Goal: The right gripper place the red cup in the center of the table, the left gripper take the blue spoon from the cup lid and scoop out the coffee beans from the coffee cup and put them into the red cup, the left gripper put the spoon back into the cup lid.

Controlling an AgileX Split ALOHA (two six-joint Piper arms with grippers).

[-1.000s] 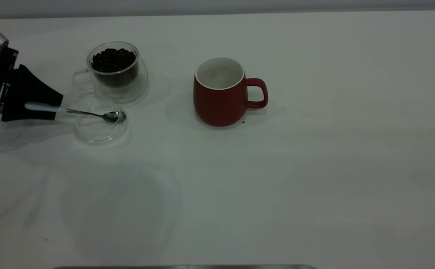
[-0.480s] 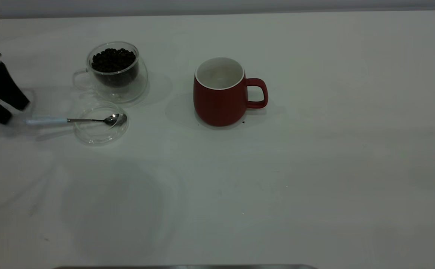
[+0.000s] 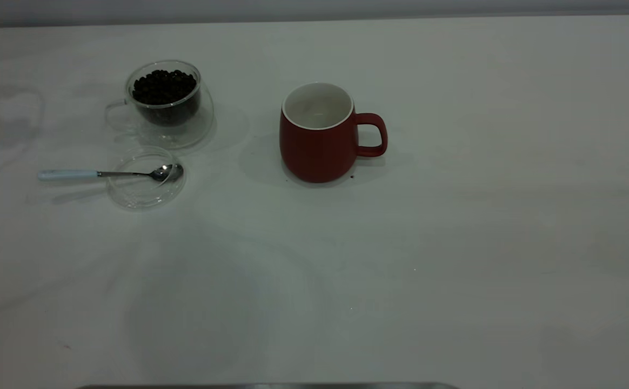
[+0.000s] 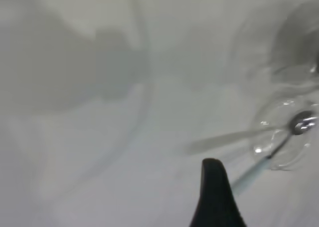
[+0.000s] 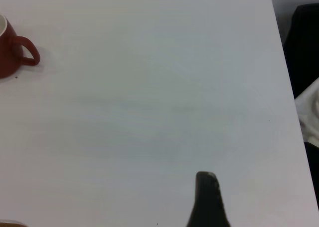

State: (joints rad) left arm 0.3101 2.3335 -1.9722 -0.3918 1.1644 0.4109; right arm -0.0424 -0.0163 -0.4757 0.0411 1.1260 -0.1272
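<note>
The red cup point(image 3: 318, 134) stands upright near the middle of the white counter point(image 3: 455, 243), its handle pointing toward 3 o'clock in the exterior view; its white inside looks bare, though the bottom is not clear enough to be sure. A tiny dark speck lies on the counter just beside its base, on the handle side.

Well apart from it, toward 9 o'clock, stands the glass coffee cup point(image 3: 167, 105), upright and filled nearly to the rim with coffee beans point(image 3: 163, 88); its clear handle points toward 9 o'clock. Just beside it, at its 6 o'clock, the cup lid point(image 3: 146, 177) lies flat on the counter. The blue spoon point(image 3: 110, 173) rests across the lid: its shiny bowl sits inside, against the rim at the lid's 3 o'clock side, the thin neck crosses the opposite rim, and the pale handle sticks out toward 9 o'clock over the counter. Nothing is holding it.

Neither arm shows in the exterior view. In the left wrist view, one black tip of the left gripper point(image 4: 215, 197) hangs above the counter with the lid and spoon nearby; whether its fingers are open or closed cannot be told. In the right wrist view, one tip of the right gripper point(image 5: 208, 199) hovers over bare counter, well apart from the red cup at the far edge; its fingers' state cannot be told either.
</note>
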